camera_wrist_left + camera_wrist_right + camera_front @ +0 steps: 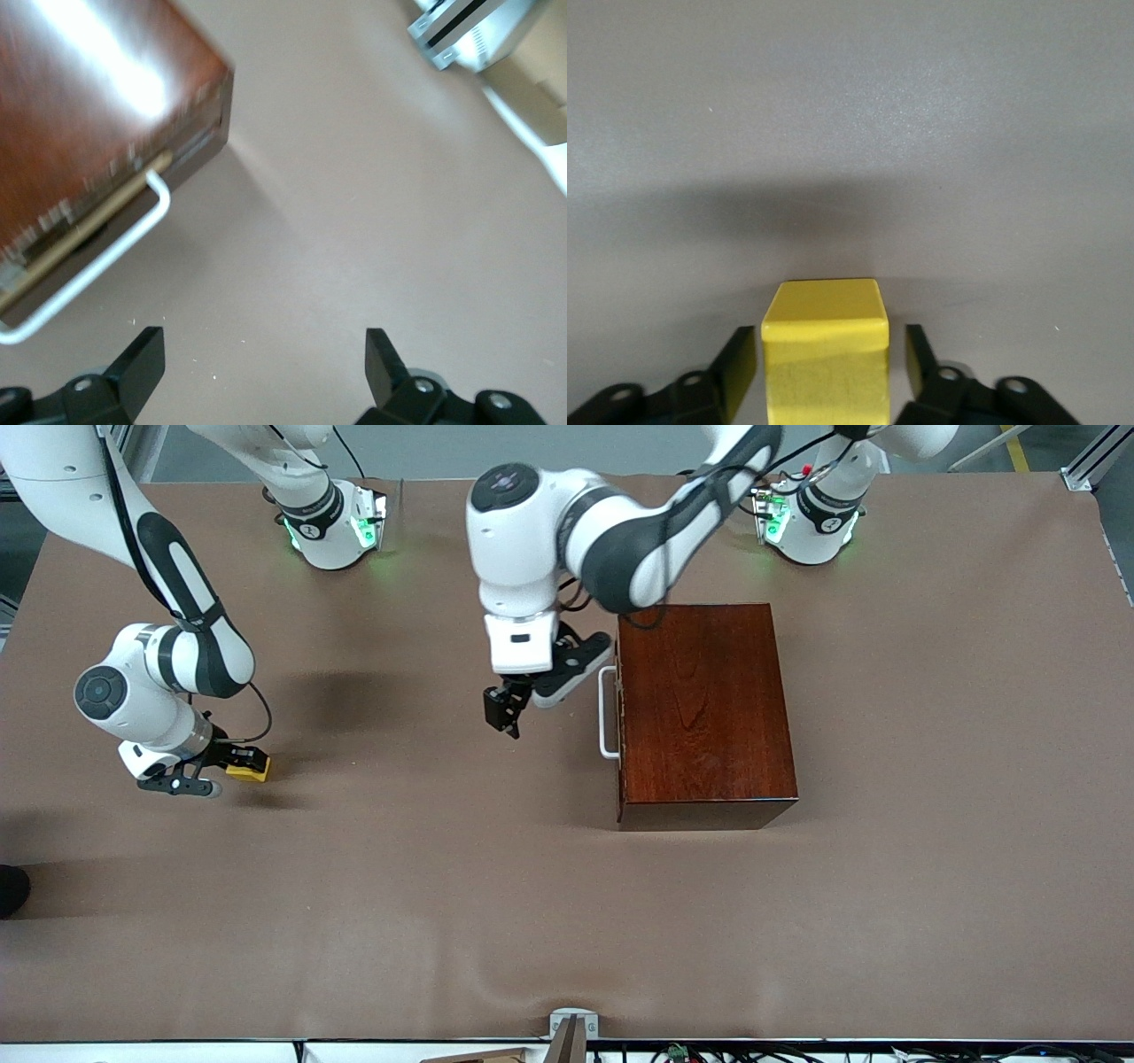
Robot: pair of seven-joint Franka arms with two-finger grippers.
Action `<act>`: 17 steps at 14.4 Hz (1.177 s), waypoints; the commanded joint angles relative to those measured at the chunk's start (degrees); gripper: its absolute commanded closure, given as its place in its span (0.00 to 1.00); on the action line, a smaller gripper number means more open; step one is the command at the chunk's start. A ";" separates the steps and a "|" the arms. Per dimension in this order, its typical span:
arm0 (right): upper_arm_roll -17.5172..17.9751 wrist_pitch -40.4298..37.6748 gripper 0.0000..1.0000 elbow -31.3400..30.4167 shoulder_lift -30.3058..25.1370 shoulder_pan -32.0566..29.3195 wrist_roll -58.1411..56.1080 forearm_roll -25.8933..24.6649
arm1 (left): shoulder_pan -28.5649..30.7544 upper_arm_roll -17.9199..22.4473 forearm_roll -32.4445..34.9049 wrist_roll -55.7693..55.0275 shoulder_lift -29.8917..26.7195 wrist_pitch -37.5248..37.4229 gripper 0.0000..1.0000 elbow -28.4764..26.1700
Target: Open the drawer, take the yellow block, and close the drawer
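Front view has the whole story: the drawer (620, 713) looks pushed home, its dark front flush with the mahogany box (700, 708) and only the white U-shaped handle (606, 713) sticking out toward the right arm's end of the table. The yellow block (249, 769) is already out of it, down on the brown table cover (567, 903) well apart from the box, right at the right arm's end.

The right gripper (226, 766) is down at table level around the block. In the right wrist view the yellow block (825, 354) sits between the two black fingers (735, 372), but there's a sliver of gap on each side, so the jaws stand a bit wider than the cube and aren't clamping it. I'd say it's been let go of and is just resting on the cover.

The left gripper (507, 710) hangs over bare table just beside the handle, on the side toward the right arm's end. The left wrist view shows its fingers (142, 359) spread wide with nothing between them, and the handle (97, 266) close by with the drawer front next to it.

So the relation that matters: the block lies straight between the right gripper's fingers, so the only clean way off is straight up, no sideways drift or it'll nudge the cube. It's a cube, so no long axis to worry about. The right arm is plainly the near one for the block, the left for the drawer. To me the task looks basically finished.
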 commanded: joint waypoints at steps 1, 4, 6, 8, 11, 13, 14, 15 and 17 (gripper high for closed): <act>1.14 -0.22 0.00 -0.35 -1.16 -1.42 0.55 -1.08 | 5.31 -0.35 -5.24 8.38 -6.93 -4.69 0.00 -2.30; 1.49 -5.11 0.00 0.96 -2.56 -0.81 0.63 -0.73 | 9.00 -0.35 -5.78 17.15 -11.50 -12.86 0.00 -2.73; 1.58 -11.70 0.00 4.03 -2.83 -0.54 0.63 -0.72 | 12.07 -0.35 -5.78 25.49 -14.92 -17.53 0.00 -4.49; 1.66 -13.92 0.00 5.10 -4.49 -0.46 0.63 -0.72 | 16.03 -0.44 -5.96 36.38 -18.44 -20.43 0.00 -6.59; 1.84 -17.43 0.00 6.50 -7.39 0.86 0.55 -0.64 | 22.70 -0.44 -7.19 49.32 -21.61 -24.40 0.00 -9.14; 2.02 -23.74 0.00 10.27 -8.19 0.95 0.55 -0.55 | 26.57 -0.35 -8.42 57.50 -24.24 -24.14 0.00 -11.78; 2.10 -27.69 0.00 12.72 -8.37 0.95 0.55 -0.46 | 28.25 -0.44 -8.59 59.79 -25.83 -23.71 0.00 -13.18; 2.28 -31.04 0.00 15.10 -8.45 1.04 0.55 -0.20 | 29.92 -0.44 -8.68 62.08 -26.97 -23.44 0.00 -13.98; 2.46 -37.63 0.00 19.49 -8.54 1.65 0.55 2.34 | 32.99 -0.35 -9.47 69.01 -28.82 -23.44 0.00 -14.95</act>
